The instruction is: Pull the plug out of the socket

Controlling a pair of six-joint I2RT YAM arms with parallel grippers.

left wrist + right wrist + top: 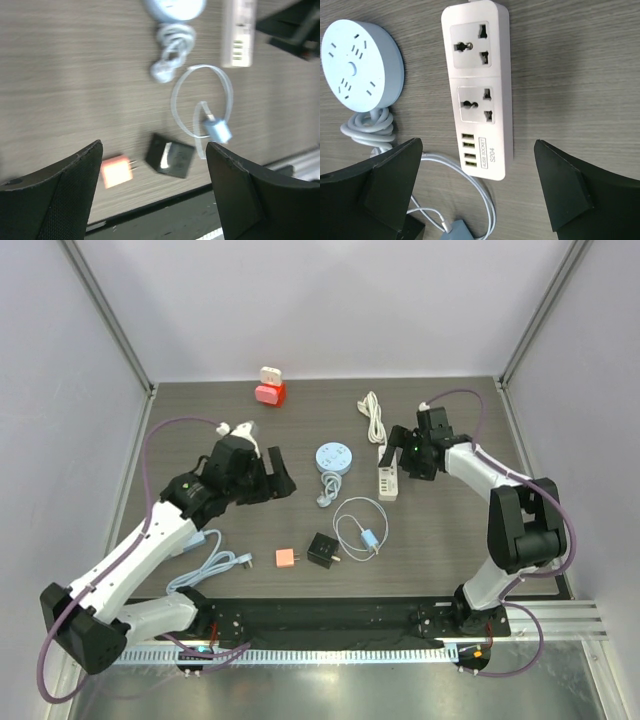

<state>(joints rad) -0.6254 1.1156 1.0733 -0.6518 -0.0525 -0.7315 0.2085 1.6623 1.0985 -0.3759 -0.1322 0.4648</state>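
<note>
A white plug (268, 374) sits in a red socket block (271, 395) at the back edge of the table, far from both arms. My left gripper (277, 473) is open and empty above the table's left middle; in its wrist view (154, 146) it hangs over a black adapter (170, 156) and an orange plug (116, 171). My right gripper (399, 455) is open and empty over the white power strip (388, 480). In its wrist view (477, 145) the strip's (480, 90) sockets are empty.
A round blue socket (331, 457) with a coiled cord lies mid-table, also in the right wrist view (360, 65). A blue charger (369, 537) with a looped cable, the black adapter (321, 551) and the orange plug (287, 558) lie near the front. A white cable bundle (373, 416) lies behind the strip.
</note>
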